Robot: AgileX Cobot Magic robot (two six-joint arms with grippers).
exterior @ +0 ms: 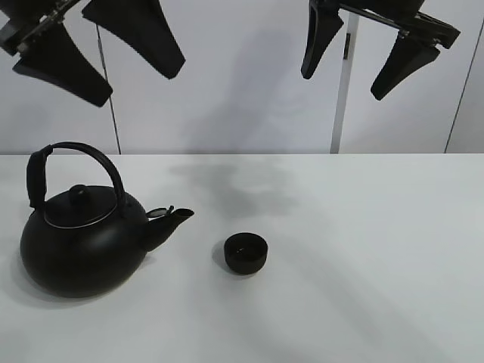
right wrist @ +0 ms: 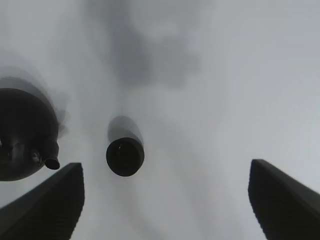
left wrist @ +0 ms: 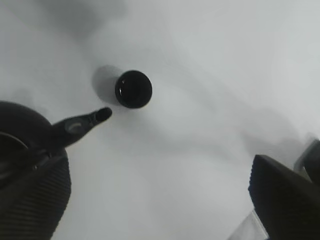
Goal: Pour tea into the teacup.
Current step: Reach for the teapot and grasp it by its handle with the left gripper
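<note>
Black matte ware on a white table [exterior: 378, 265]: two vessels, with two grippers above.

Exterior high view.
- Kettle [exterior: 79, 249]: large and round, upright at the left of the table. Its arched handle [exterior: 83, 151] stands raised over the lid, where a gripper coming down from above could close on it. The spout [exterior: 170, 223] points right, toward the cup.
- Teacup [exterior: 246, 252]: small, low and without a handle, upright near the middle of the table. It is just beside the spout tip but not touching it, so a tilt of the kettle would probably need only a short carry.
- Left gripper [exterior: 136, 79]: hangs high over the kettle with its jaws spread wide and nothing between them.
- Right gripper [exterior: 344, 85]: hangs high on the right with its jaws parted and empty, well apart from both vessels.
- Pouring is judged not yet begun.

Left wrist view.
- Fingers [left wrist: 30, 200]: the ribbed pad overlaps the kettle body in this view without gripping it, and its partner sits far across.
- The teacup [left wrist: 133, 89] lies past the spout [left wrist: 82, 124], with a small gap of table between them.

Right wrist view.
- Fingers [right wrist: 50, 205]: set wide apart, with the teacup [right wrist: 125, 156] far below and between them, and hold nothing.
- The kettle [right wrist: 22, 132] lies to one side, its spout mouth toward the cup.
- The cup's interior is dark with a faint glint, and it cannot be told whether it holds any tea.
</note>
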